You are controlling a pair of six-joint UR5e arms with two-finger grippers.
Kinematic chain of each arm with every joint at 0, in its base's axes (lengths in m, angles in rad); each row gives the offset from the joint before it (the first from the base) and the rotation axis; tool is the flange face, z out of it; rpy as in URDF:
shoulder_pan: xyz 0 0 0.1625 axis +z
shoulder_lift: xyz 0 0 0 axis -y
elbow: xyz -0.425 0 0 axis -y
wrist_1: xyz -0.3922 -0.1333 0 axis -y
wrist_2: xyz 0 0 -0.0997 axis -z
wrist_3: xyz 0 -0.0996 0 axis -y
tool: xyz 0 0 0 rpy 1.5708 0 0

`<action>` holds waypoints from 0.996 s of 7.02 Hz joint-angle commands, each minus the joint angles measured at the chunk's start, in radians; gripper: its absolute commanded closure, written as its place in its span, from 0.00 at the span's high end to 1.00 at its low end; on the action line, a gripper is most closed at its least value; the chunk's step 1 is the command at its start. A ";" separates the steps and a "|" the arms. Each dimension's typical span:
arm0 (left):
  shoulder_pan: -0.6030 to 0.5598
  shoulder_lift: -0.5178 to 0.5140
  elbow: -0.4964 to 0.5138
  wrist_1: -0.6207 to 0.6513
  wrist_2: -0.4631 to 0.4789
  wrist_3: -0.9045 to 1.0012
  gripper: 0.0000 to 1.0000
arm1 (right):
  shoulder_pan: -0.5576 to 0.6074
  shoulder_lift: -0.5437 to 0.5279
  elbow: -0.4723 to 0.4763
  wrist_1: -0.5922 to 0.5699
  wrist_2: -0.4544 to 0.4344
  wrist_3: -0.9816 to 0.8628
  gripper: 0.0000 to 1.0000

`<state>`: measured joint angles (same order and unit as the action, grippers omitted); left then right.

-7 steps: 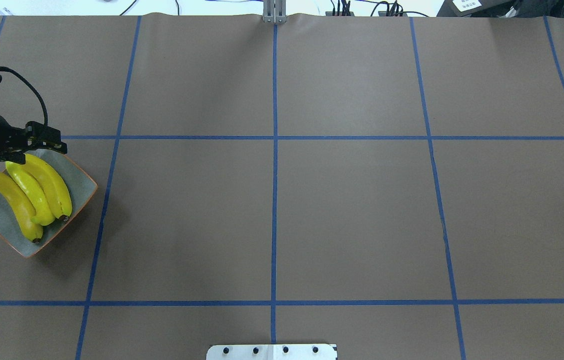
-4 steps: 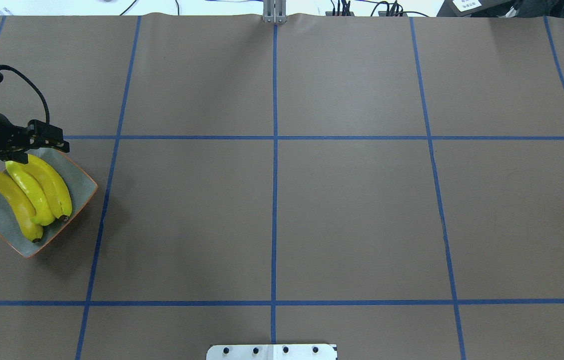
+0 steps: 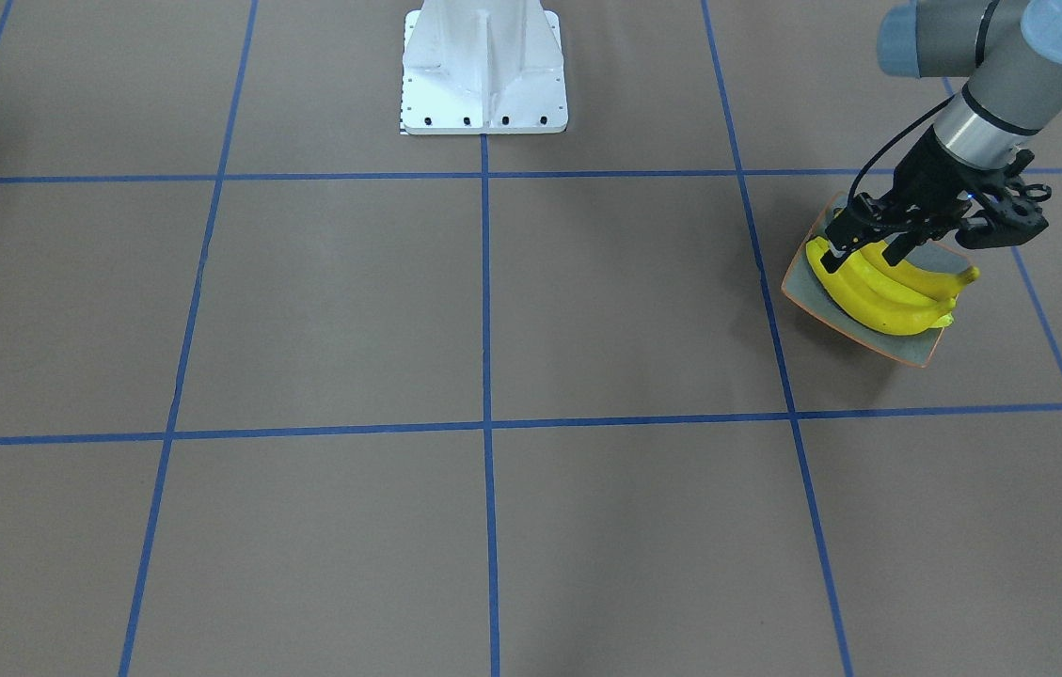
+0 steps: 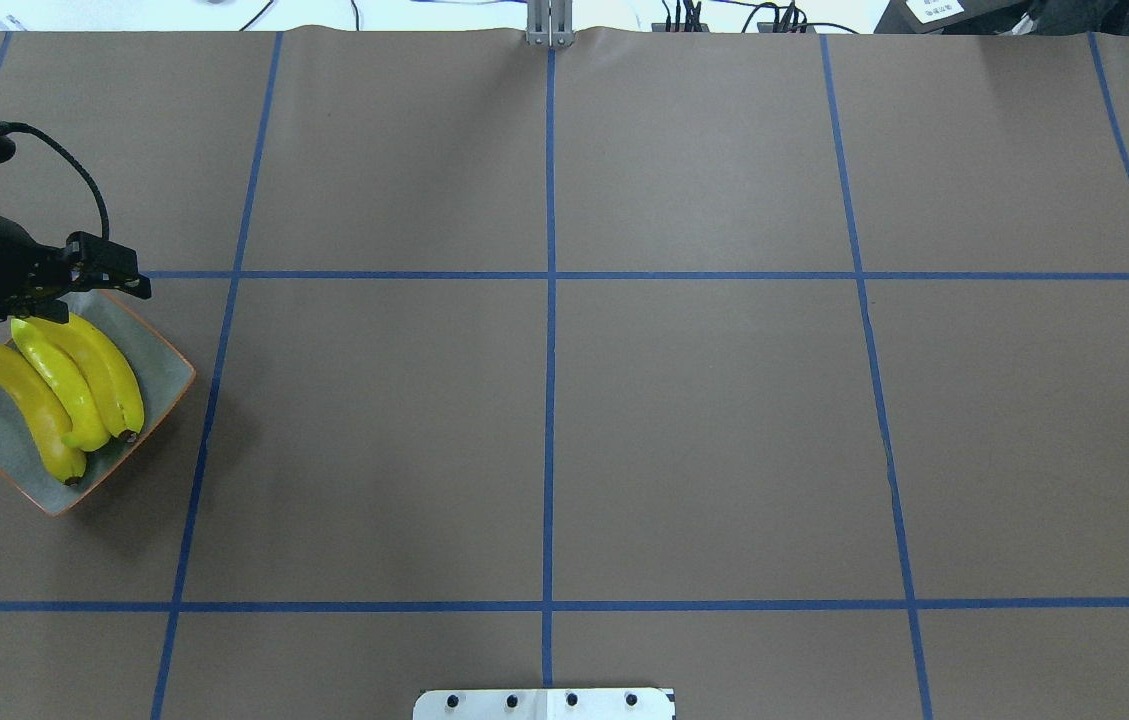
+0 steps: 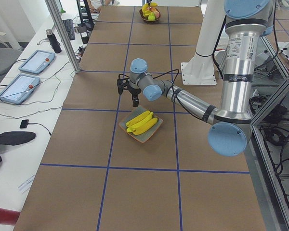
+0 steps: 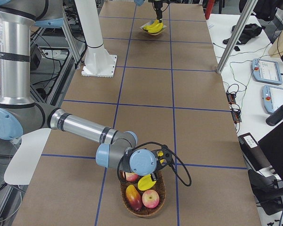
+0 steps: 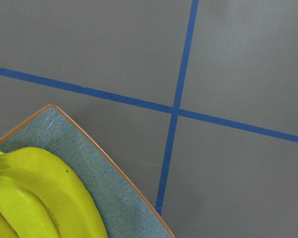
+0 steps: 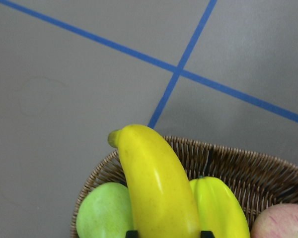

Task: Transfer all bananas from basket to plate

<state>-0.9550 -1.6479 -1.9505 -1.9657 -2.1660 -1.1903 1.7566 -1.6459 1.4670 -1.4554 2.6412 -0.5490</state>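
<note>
Hanging above the plate (image 4: 162, 372), the left gripper (image 3: 869, 246) is released: its fingers are spread wide, grasp nothing, and stand clear of the fruit below.

The plate rests flat on the desk (image 4: 704, 440), in the end square on the robot's left. Three bananas (image 4: 74, 385) lie in it side by side, touching one another along their lengths. They run roughly parallel to two of the plate's sides, and the outermost one's end reaches past the plate's rim. In the left wrist view, blue tape lines (image 7: 175, 110) cross just beyond one plate corner.

The basket (image 8: 248, 163) stands well apart from the plate, at the opposite end of the desk. The right gripper (image 8: 167, 233) is directly over it and is grasping the fourth banana (image 8: 156, 183), with one dark fingertip against each flank. That banana's free end projects over the basket's woven rim on the side away from the gripper. A green apple (image 8: 102, 213) and a reddish apple (image 8: 283, 223) also sit in the basket, one on each side of the banana.
</note>
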 commanded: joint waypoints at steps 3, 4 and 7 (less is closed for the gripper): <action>0.004 -0.108 0.053 -0.001 -0.003 -0.063 1.00 | -0.110 0.098 0.182 -0.097 0.144 0.416 0.00; 0.004 -0.130 0.070 -0.001 -0.005 -0.063 1.00 | -0.144 0.127 0.200 -0.095 0.184 0.505 0.00; 0.007 -0.251 0.123 -0.016 -0.006 -0.168 1.00 | -0.252 0.237 0.211 -0.056 0.314 0.729 0.00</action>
<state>-0.9500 -1.8377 -1.8502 -1.9703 -2.1715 -1.2936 1.5422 -1.4581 1.6756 -1.5198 2.9046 0.0978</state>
